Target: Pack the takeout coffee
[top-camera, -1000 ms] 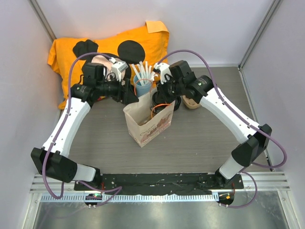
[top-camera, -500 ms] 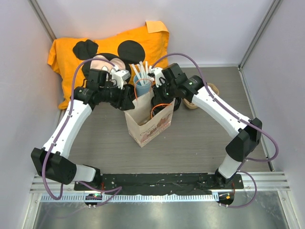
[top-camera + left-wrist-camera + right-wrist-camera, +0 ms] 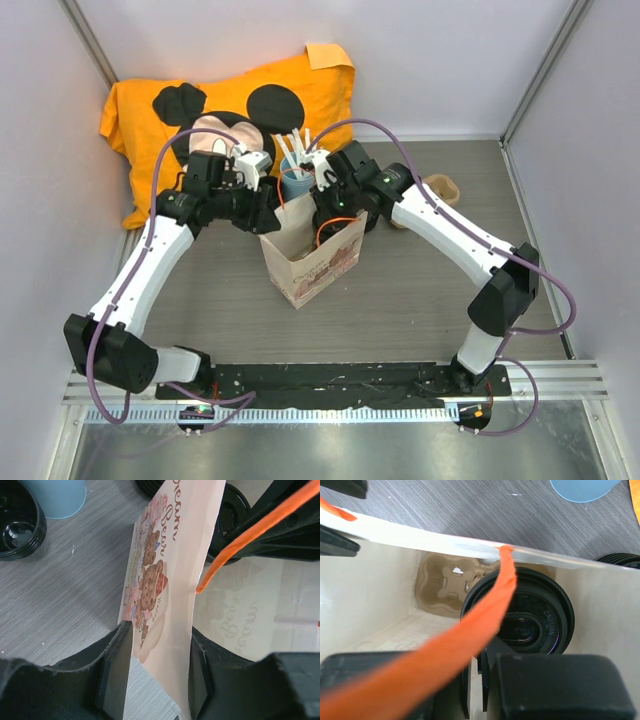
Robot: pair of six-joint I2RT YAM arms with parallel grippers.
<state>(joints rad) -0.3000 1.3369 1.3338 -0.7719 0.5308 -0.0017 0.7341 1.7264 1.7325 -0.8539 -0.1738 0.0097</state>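
Note:
The takeout coffee [image 3: 535, 625], with a round black lid, hangs from my right gripper inside the printed paper bag [image 3: 310, 258], above a brown cardboard carrier [image 3: 442, 587] on the bag's floor. My right gripper [image 3: 482, 672] reaches down into the bag's mouth, its jaws closed on the lid's near rim. In the top view my right gripper [image 3: 335, 205] hides the cup. My left gripper [image 3: 157, 675] straddles the bag's left wall [image 3: 170, 580], one finger [image 3: 117, 665] outside and the other inside; in the top view it [image 3: 272, 212] is at the bag's upper left edge.
A blue cup [image 3: 296, 180] of white sticks stands just behind the bag. A squat black ring piece [image 3: 17, 527] sits beside it. An orange cloth [image 3: 230, 100] with black dots lies at the back left. A brown holder [image 3: 432, 190] sits to the right. The bag's orange handle [image 3: 465, 640] crosses my right wrist view.
My right arm has swung left and its gripper has gone down into the bag's mouth. My left gripper has shifted slightly along the bag's edge and does not hold the wall yet.

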